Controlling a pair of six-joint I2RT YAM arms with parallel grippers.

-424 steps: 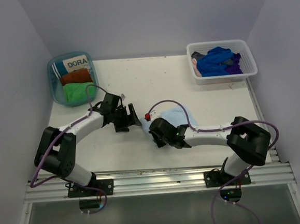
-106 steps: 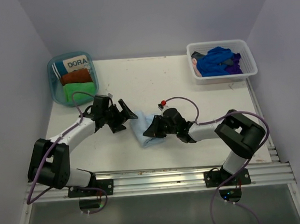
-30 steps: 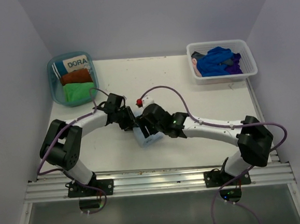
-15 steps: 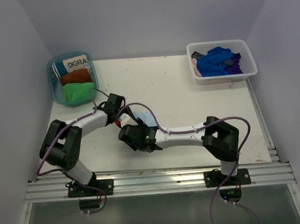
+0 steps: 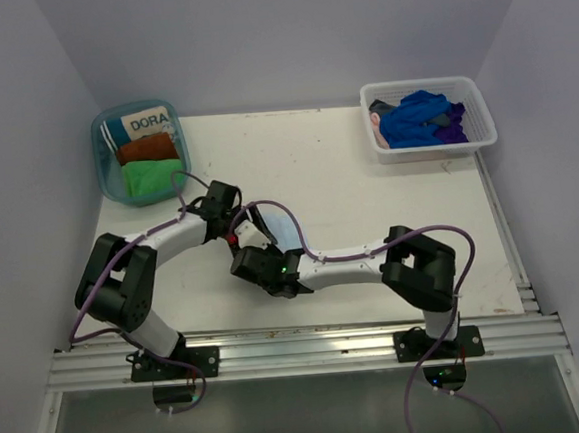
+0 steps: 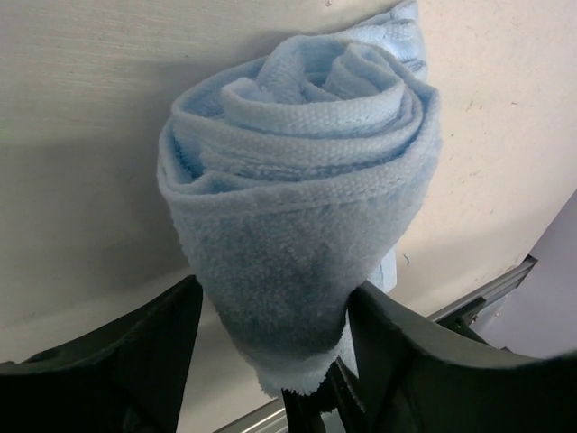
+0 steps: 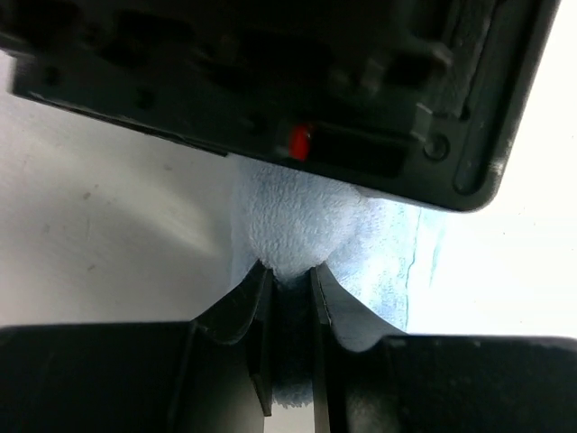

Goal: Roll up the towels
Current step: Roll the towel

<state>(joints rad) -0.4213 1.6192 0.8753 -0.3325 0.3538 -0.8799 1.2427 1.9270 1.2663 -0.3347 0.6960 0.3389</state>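
Note:
A light blue towel (image 6: 297, 180), loosely folded and bunched up, lies on the white table (image 5: 368, 190). From above only a strip of the light blue towel (image 5: 283, 231) shows between the two arms. My left gripper (image 6: 275, 298) straddles the towel's near end with its jaws spread; the right finger (image 6: 424, 352) touches the cloth and the left finger (image 6: 117, 361) stands slightly off it. My right gripper (image 7: 288, 271) is shut on a fold of the light blue towel (image 7: 297, 225). In the top view my left gripper (image 5: 234, 211) and right gripper (image 5: 249, 242) meet at the towel.
A teal tub (image 5: 106, 181) at the back left holds a green towel (image 5: 146, 178), a rust-brown towel (image 5: 147, 147) and the DORA item (image 5: 147, 120). A white basket (image 5: 420, 86) at the back right holds blue towels (image 5: 417, 116) and a purple towel (image 5: 454, 133).
My right arm swung left, and its jaws closed on the towel's edge. My left gripper stayed at the towel and its jaws narrowed.

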